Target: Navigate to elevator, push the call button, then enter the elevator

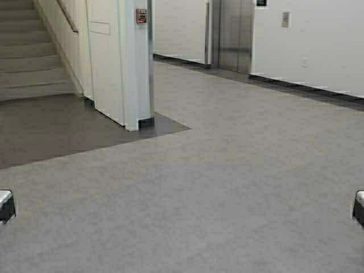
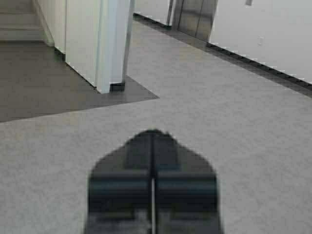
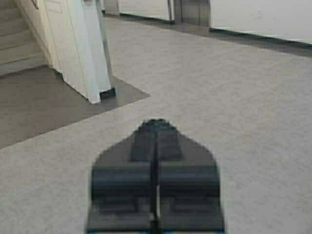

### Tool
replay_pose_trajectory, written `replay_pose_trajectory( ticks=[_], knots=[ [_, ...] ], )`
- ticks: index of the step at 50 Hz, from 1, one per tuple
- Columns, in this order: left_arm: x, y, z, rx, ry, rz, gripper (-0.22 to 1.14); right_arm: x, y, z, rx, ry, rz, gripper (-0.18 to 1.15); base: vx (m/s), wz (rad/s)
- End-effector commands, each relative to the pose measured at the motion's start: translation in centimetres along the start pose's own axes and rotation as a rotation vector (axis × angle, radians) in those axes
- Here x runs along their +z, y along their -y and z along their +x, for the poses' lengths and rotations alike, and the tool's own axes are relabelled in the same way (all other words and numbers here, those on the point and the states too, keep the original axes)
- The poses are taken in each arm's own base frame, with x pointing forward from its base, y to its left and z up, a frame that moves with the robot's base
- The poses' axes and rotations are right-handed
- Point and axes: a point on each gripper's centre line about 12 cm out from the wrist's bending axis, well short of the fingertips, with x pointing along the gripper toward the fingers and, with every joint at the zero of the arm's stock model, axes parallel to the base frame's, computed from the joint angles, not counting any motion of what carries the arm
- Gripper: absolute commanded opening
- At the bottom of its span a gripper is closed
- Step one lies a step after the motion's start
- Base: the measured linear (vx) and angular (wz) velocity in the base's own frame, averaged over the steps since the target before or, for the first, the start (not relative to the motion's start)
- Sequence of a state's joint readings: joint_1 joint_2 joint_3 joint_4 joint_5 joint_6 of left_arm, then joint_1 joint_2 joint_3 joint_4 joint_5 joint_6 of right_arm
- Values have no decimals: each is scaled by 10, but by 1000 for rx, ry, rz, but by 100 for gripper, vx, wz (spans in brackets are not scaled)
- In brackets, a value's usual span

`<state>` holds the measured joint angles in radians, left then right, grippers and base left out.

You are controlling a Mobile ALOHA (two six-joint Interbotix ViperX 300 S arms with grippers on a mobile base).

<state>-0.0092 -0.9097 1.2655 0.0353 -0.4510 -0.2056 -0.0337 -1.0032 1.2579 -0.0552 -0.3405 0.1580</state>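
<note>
The elevator stands far ahead, right of centre: brushed steel doors in a steel frame, closed. It also shows in the left wrist view as the elevator and in the right wrist view as the elevator. The call button is a small grey plate on the white wall just right of the doors. My left gripper is shut and holds nothing, pointing over bare floor. My right gripper is likewise shut and holds nothing. Both arms sit parked low at the frame's sides.
A white wall corner with a red fire alarm juts out at left centre. Stairs rise at far left behind a darker floor patch. Grey floor stretches to the elevator. A dark baseboard runs along the right wall.
</note>
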Motion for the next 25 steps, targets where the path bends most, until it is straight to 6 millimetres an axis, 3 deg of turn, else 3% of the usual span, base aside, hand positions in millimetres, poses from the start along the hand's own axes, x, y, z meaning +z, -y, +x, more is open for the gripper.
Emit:
replay_pose_trajectory(
  ticks=[1, 25],
  knots=[
    [8, 2, 3, -7, 25, 0, 2, 5, 0, 0, 1, 21, 1, 5, 75, 11],
    [12, 3, 4, -14, 41, -2, 2, 8, -1, -3, 4, 41, 11, 5, 71, 7]
  ],
)
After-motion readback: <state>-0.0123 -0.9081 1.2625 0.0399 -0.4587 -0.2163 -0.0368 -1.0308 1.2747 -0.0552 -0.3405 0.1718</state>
